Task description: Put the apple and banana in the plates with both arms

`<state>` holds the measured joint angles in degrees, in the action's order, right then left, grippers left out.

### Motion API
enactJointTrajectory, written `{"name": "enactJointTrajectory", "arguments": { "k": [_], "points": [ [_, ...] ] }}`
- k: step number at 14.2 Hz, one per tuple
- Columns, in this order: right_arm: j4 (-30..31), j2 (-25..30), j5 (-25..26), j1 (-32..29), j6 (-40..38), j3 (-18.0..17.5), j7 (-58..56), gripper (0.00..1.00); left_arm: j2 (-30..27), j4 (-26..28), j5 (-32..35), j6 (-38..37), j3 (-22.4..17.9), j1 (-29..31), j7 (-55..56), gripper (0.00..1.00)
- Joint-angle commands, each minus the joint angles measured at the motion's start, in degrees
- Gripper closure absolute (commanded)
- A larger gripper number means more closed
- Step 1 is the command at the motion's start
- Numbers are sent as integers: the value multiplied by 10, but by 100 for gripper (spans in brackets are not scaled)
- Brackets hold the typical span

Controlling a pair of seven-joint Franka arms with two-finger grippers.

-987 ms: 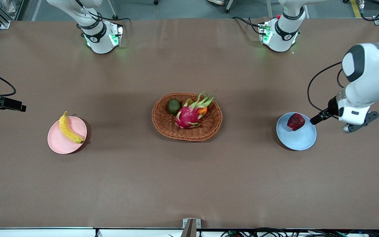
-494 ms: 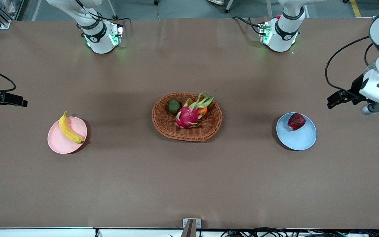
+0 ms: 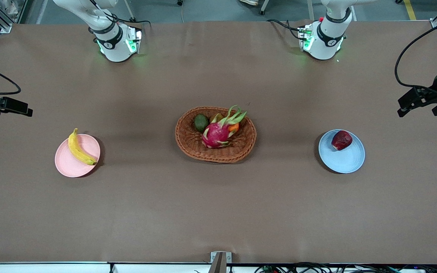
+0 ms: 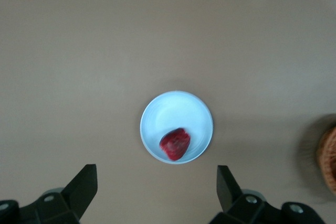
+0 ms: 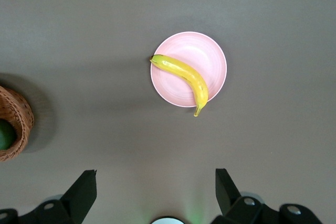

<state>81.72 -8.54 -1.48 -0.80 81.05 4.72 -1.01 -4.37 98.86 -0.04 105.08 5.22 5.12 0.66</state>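
Left gripper (image 4: pixel 156 184) wide open, empty, high over table (image 3: pixel 218 212); right gripper (image 5: pixel 155 187) likewise. Apple (image 3: pixel 341 140) on blue plate (image 3: pixel 345 161); banana (image 3: pixel 79 148) on pink plate (image 3: pixel 66 167).

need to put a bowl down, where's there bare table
Bare table lies between the pink plate and the basket, between the basket and the blue plate, and in the wide strip nearer the front camera. The basket itself is crowded with fruit.

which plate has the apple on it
The light blue plate, toward the left arm's end of the table, holds the dark red apple near its rim. The pale pink plate holds the banana instead.
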Motion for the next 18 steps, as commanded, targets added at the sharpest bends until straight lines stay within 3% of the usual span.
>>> {"name": "enactJointTrajectory", "arguments": {
  "k": [1,11,18],
  "points": [
    [82,72,10,12,23,0,35,0,12,-54,-16,-23,1,-2,-8,0],
    [87,139,8,15,-15,3,34,0,15,-72,-10,-70,-1,4,-73,0],
    [104,162,12,14,-11,1,22,0,12,-69,-12,-91,2,3,-12,0]
  ]
}}
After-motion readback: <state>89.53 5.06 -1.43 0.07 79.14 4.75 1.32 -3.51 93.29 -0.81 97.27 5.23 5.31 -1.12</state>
